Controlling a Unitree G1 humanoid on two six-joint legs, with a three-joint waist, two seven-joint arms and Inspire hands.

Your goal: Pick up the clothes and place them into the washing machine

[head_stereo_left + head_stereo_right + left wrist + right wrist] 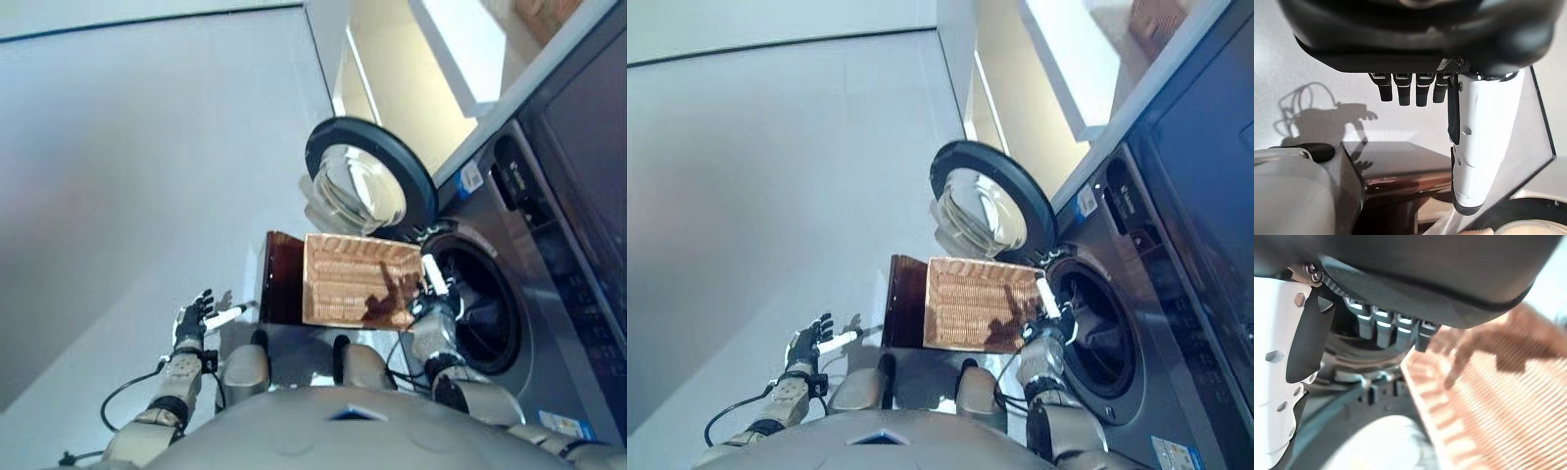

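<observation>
Meanwhile, both hands empty: right hand (432, 294) fingers relaxed beside washing machine (509, 294) opening, left hand (194, 318) spread.

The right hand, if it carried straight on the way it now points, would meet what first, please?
Probably the washing machine: the right hand is open beside the wicker basket, fingers aimed at the dark drum opening. Depth is unclear, so it may meet the opening's rim first.

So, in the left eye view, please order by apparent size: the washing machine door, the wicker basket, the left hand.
1. washing machine door
2. wicker basket, nearly the door's size, so this order is unsure
3. left hand, clearly smallest
</observation>
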